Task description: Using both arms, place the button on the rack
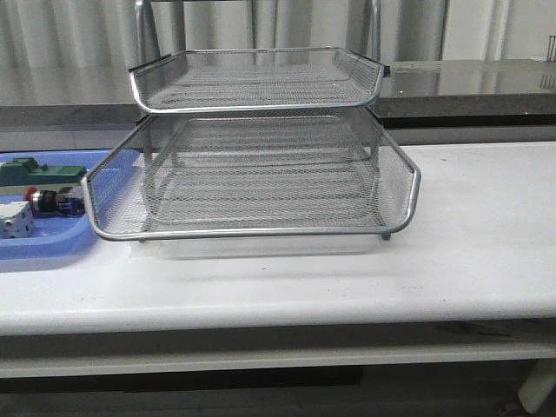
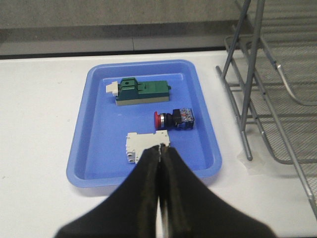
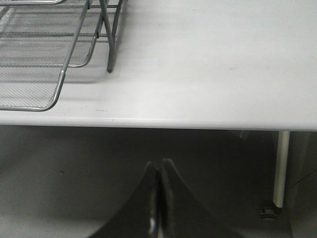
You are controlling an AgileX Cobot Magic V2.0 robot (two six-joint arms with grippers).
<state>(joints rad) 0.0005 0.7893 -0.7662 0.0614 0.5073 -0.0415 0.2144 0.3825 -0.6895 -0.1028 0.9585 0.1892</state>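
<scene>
The button (image 2: 172,119), with a red cap and a blue rear block, lies on its side in the blue tray (image 2: 89,148); it also shows in the front view (image 1: 54,201) at the far left. The silver wire-mesh rack (image 1: 261,174) stands mid-table; its frame shows in the left wrist view (image 2: 252,79) and a tray corner in the right wrist view (image 3: 44,54). My left gripper (image 2: 160,148) is shut and empty, over the tray's near side by the white block. My right gripper (image 3: 159,163) is shut and empty, off the table's front edge. Neither arm shows in the front view.
A green-and-grey block (image 2: 141,91) lies at the tray's far side and a white block (image 2: 143,145) at its near side. Both show in the front view, the green one (image 1: 35,170) and the white one (image 1: 16,219). The table's front edge (image 3: 198,124) runs past the right gripper.
</scene>
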